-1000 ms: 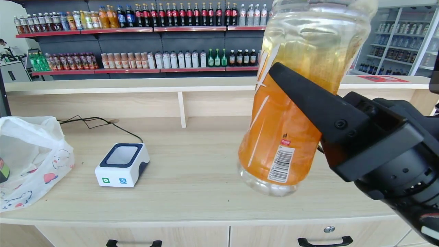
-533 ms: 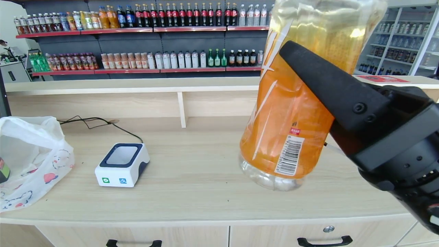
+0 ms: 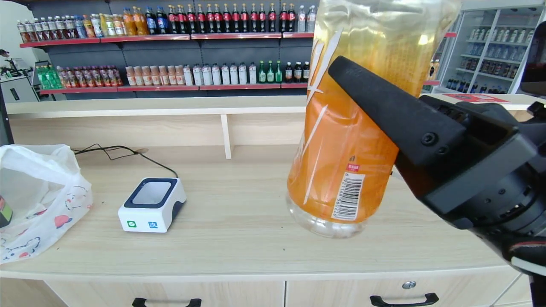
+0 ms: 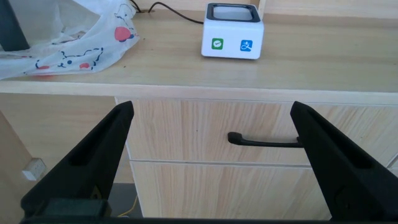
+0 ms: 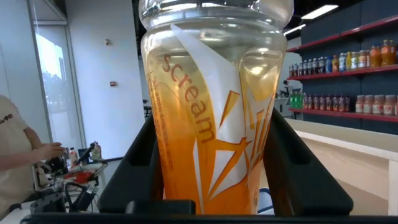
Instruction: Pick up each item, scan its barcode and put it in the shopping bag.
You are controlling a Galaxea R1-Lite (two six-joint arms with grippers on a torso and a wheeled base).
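- Compared with a moment ago, the bottle (image 3: 337, 140) is slightly further left, toward the scanner (image 3: 152, 204); I judge the scan is not yet done.
- The right gripper (image 3: 362, 85) is clamped on its body, above the right of the worktop (image 3: 239, 230).
- Its long axis is nearly vertical, with the cap end up and the barcode facing near.
- The left gripper (image 4: 211, 109) has its fingers apart.

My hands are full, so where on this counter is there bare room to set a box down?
Bare: counter between scanner and the held bottle, and the strip before the scanner. Crowded: left end, shopping bag and cable.
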